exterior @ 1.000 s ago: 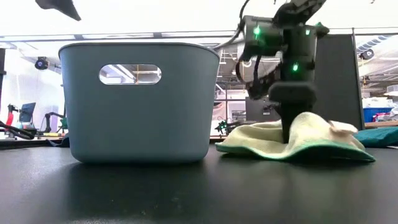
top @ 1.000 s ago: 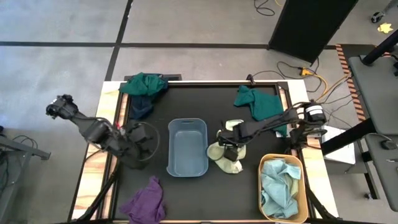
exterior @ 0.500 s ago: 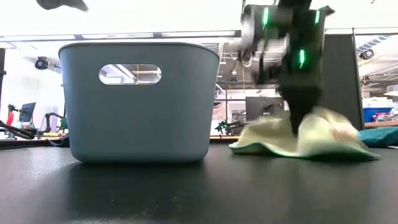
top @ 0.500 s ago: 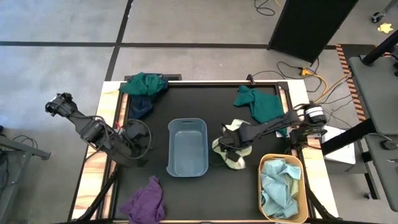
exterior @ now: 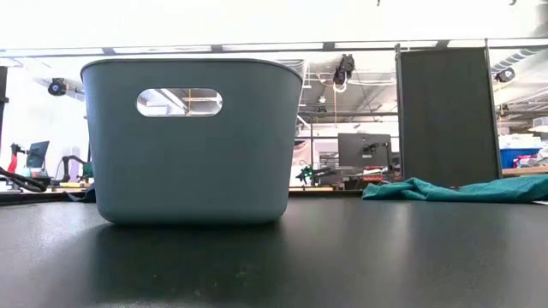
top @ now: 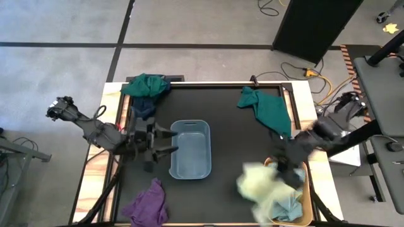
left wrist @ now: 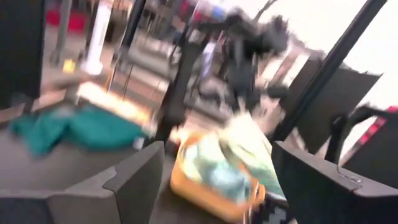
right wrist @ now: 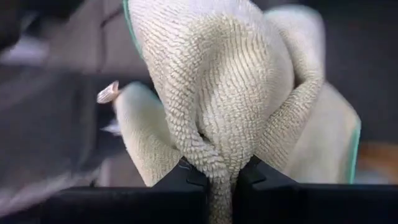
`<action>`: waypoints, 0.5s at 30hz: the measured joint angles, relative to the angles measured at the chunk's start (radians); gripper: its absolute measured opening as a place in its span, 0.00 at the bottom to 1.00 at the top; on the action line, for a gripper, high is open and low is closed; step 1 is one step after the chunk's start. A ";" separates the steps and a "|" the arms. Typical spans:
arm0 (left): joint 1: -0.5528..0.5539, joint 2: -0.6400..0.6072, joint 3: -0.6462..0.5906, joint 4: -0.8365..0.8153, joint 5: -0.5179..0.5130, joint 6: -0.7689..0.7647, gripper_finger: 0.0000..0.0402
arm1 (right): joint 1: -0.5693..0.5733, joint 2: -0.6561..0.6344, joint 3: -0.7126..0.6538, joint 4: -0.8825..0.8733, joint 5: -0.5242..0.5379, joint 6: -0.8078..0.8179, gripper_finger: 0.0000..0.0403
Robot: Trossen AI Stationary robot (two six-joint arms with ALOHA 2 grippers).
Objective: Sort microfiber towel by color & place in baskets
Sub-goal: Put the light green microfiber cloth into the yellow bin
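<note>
The pale yellow-green towel (top: 257, 187) hangs in the air beside the yellow-orange basket (top: 307, 208), with my right gripper (top: 281, 175) shut on it. A light blue towel (top: 289, 189) lies in that basket. My left gripper (top: 166, 142) stands open just left of the grey-blue basket (top: 190, 150), touching nothing. On the table lie a dark green towel (top: 266, 107) at the far right, a dark green one (top: 147, 84) over a navy one (top: 144, 108) at the far left, and a purple one (top: 149, 202) at the near left. My right gripper pinches a bunched fold of the pale towel (right wrist: 214, 163) between its two fingers (right wrist: 186, 182); several layers are gathered there. The towel is lifted clear of the table, slack, and spreads out beyond the fingers.
The grey-blue basket (exterior: 193, 141) stands mid-table with nothing in it. The yellow-orange basket (left wrist: 208, 190) sits at the near right corner. Bare black tabletop lies between the two baskets. Cables and a dark panel are on the floor beyond the far right edge.
My right gripper has taken hold of the pale towel, lifted it clear of the table and swung it fast toward the near right, to the yellow-orange basket. My left gripper has shifted toward the grey-blue basket's left wall.
</note>
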 joint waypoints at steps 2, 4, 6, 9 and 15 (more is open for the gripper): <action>0.002 0.010 0.000 0.096 -0.002 0.082 0.70 | 0.111 -0.024 -0.010 -0.040 -0.038 0.104 0.04; 0.004 0.014 0.000 0.157 -0.002 0.131 0.70 | 0.211 -0.037 -0.023 -0.136 -0.020 0.187 0.03; 0.004 0.014 0.000 0.180 -0.002 0.147 0.70 | 0.290 -0.029 -0.041 -0.268 0.051 0.256 0.03; 0.005 0.012 0.000 0.174 -0.008 0.142 0.70 | 0.364 0.006 -0.088 -0.402 0.131 0.322 0.03; 0.006 -0.003 0.000 0.098 -0.051 0.091 0.70 | 0.383 0.076 -0.235 -0.223 0.109 0.296 0.03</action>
